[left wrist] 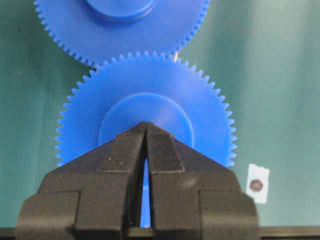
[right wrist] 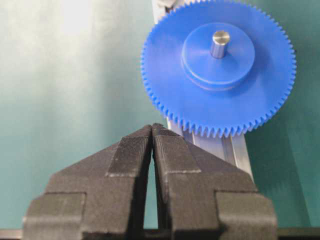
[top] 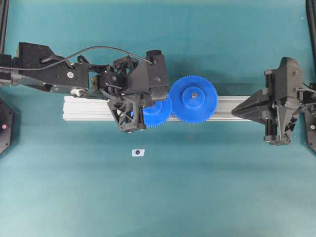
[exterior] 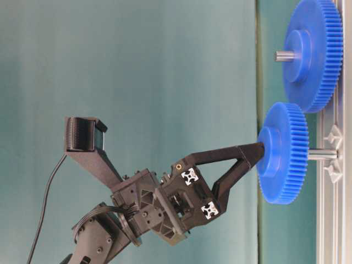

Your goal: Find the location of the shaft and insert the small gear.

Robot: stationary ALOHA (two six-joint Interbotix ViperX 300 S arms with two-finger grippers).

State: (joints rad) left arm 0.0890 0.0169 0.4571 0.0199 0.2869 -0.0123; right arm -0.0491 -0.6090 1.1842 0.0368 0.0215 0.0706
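with its jaws closed and empty, the left gripper presses the hub of the small gear, at centre right on the shaft; off-axis pressure may jam its teeth against the larger gear.

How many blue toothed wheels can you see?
2. The larger blue plastic gear sits on a metal pin over the silver aluminium rail. The smaller blue plastic gear sits beside it, teeth touching, partly hidden under the left gripper. Nothing suggests another is hidden.
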